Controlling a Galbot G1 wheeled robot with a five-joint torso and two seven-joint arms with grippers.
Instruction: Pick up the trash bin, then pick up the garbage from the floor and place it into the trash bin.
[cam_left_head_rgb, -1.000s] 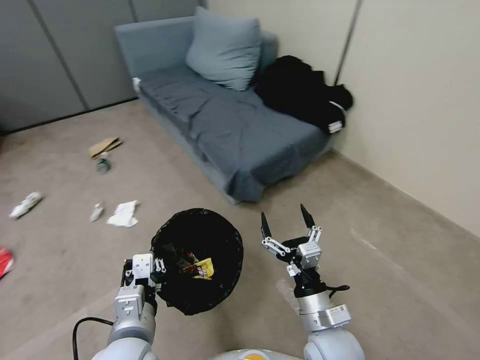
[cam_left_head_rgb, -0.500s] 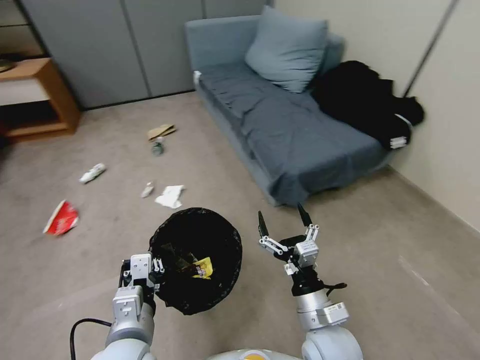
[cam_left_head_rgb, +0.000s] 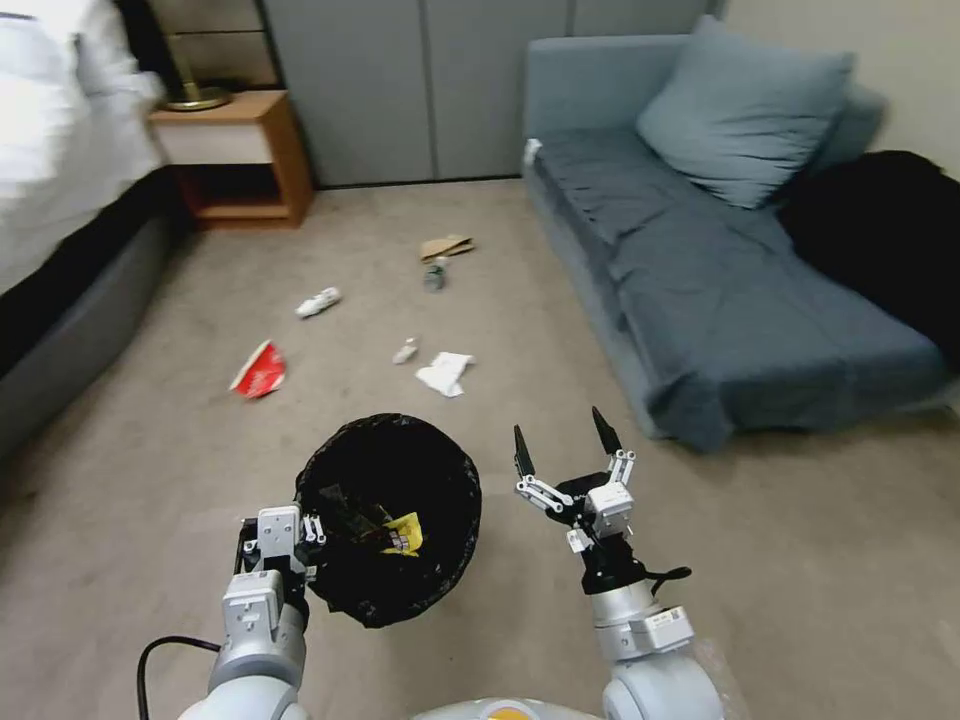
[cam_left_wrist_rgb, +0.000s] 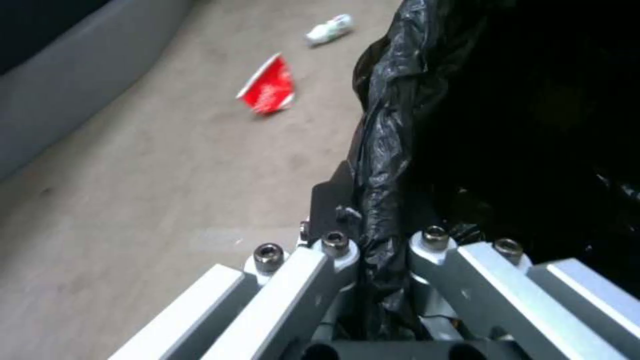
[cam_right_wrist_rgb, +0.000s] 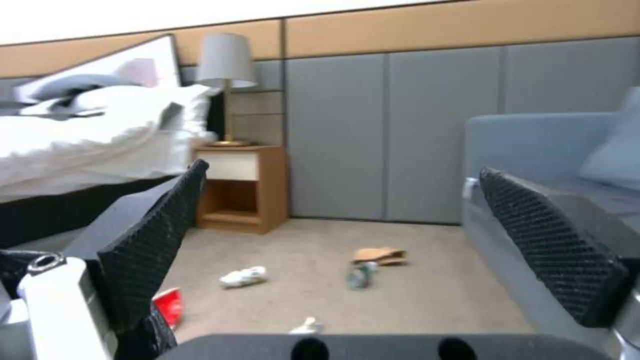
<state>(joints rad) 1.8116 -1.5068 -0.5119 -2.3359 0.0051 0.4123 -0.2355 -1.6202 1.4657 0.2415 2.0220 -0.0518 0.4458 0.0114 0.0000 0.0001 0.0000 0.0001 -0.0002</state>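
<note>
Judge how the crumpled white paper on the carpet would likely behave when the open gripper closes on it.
The crumpled white paper looks thin and creased, so it would probably squash and fold under the right gripper rather than resist. It seems light for its size and may slide on the carpet if nudged. Its flattish, irregular shape makes rolling unlikely.

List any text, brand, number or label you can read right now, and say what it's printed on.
None can be read.
Red wrapper on the floor: pale print, too blurred to read.
Yellow wrapper inside the trash bin, whose rim is held by the left gripper: dark marks, too small to read.
White label on the right arm's wrist, behind the open right gripper: tiny print, unreadable.
White bottle on the floor: greenish marks, unreadable.
</note>
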